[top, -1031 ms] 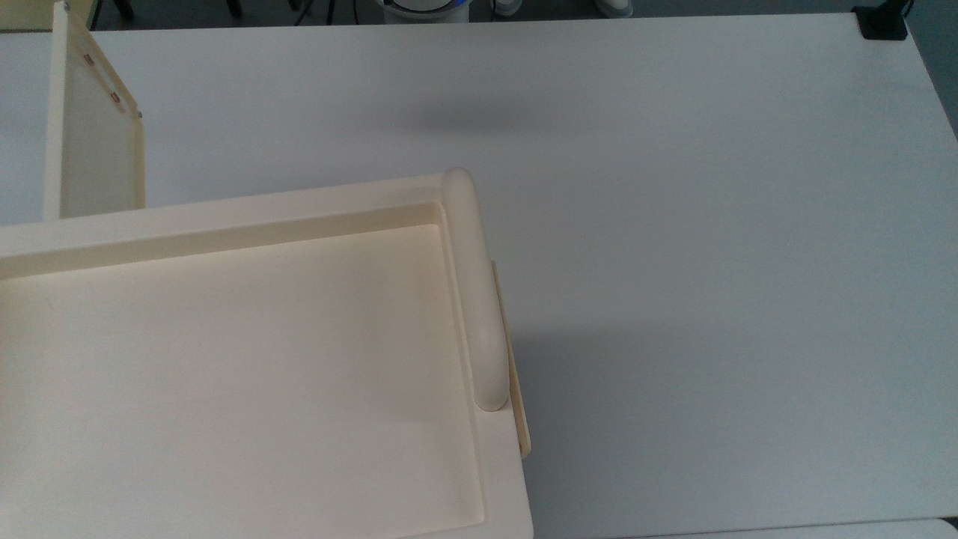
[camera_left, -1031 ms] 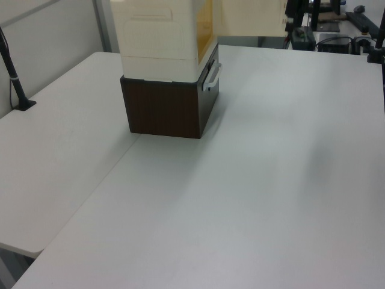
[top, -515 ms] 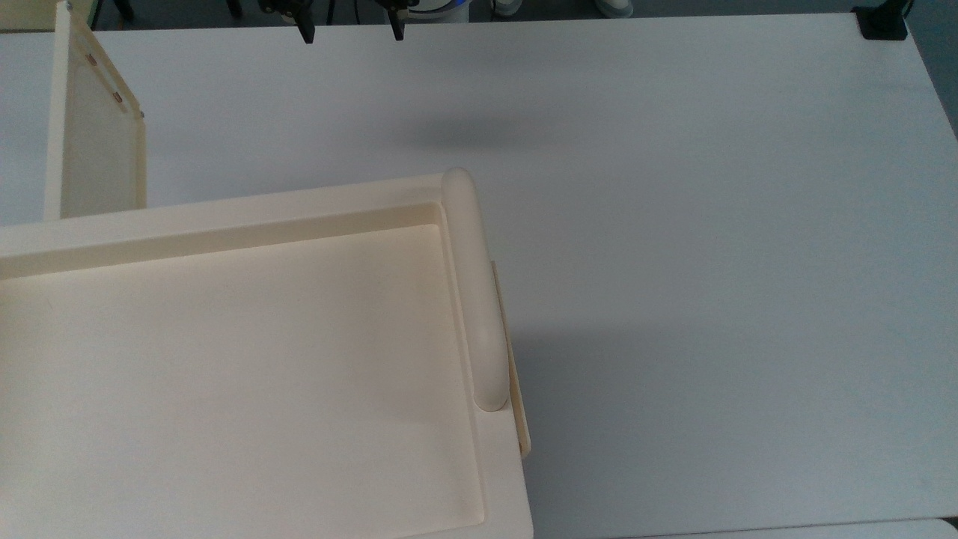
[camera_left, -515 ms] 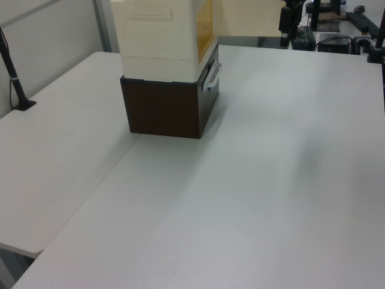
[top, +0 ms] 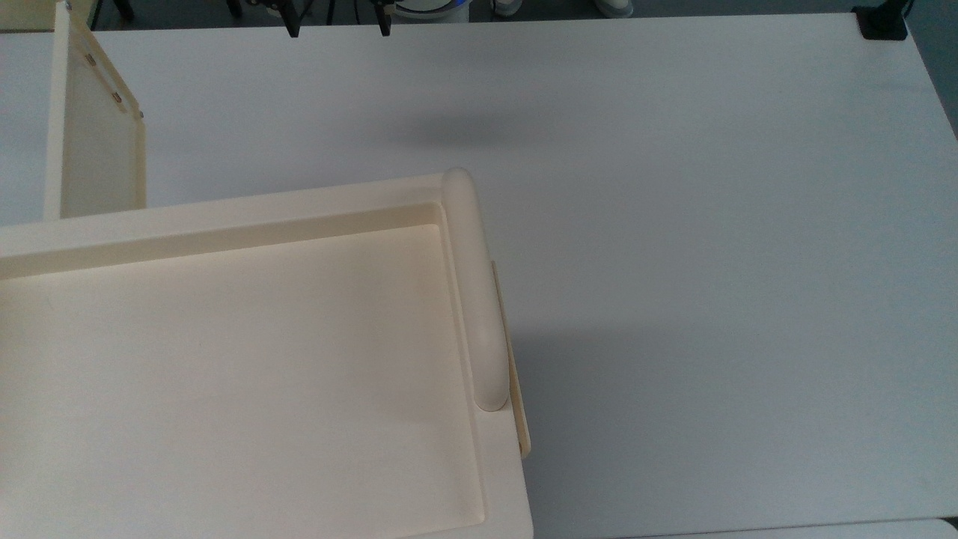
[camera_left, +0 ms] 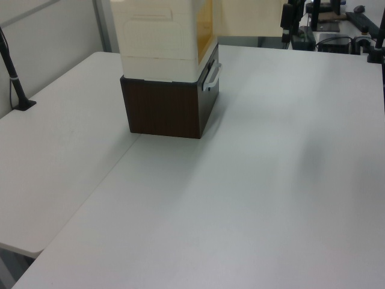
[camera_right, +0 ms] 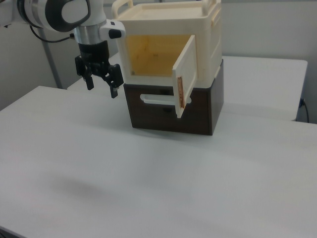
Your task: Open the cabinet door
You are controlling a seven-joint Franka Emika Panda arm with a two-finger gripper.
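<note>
— Standing wide open, that cabinet door [camera_right: 184, 74]: hinged on the right view's right side of the cream cabinet [camera_right: 208, 39], its free edge swung out toward the camera, long axis level.

— Looks thin and flat?

— Yes, a cream panel with rounded corners and a raised rim. In the top view the cabinet door [top: 97, 127] stands out from the wide recessed top [top: 239, 374], two small brown fittings along its edge.

— And underneath?

— A dark brown wood-grain base [camera_right: 168, 111] with a pale bar handle, on a smooth white table [camera_right: 148, 188].

— The arm?

— Its black gripper [camera_right: 100, 84] hangs in the air just beside the cabinet's open front, fingers spread, holding nothing.
</note>
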